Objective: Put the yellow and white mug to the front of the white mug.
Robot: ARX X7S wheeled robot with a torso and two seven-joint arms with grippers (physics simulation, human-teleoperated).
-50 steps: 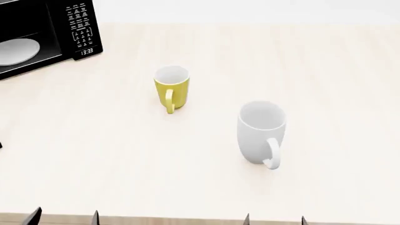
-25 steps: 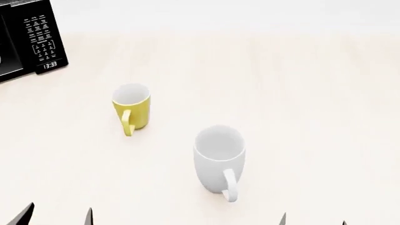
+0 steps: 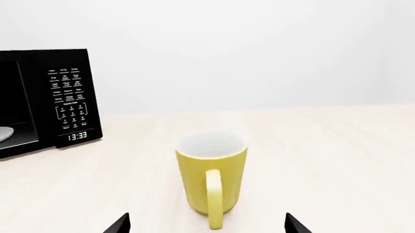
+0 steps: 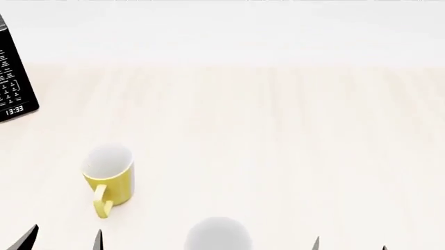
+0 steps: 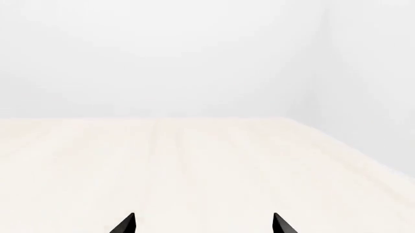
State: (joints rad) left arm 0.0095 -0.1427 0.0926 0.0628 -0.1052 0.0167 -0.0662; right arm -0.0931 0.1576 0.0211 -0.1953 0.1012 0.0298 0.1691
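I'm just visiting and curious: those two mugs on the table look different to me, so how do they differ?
The yellow and white mug shows a yellow outside and yellow handle; the white mug looks all white. In the head view the yellow one is fully visible, handle included, while only the white one's rim peeks in at the bottom edge. The yellow one stands farther left and farther back. Both stand upright with pale insides on the same light table.

Yellow and white mug (image 4: pixel 109 178) left on table (image 4: pixel 278 130); white mug (image 4: pixel 217 237) nearer, right; microwave (image 4: pixel 14 83) far left.
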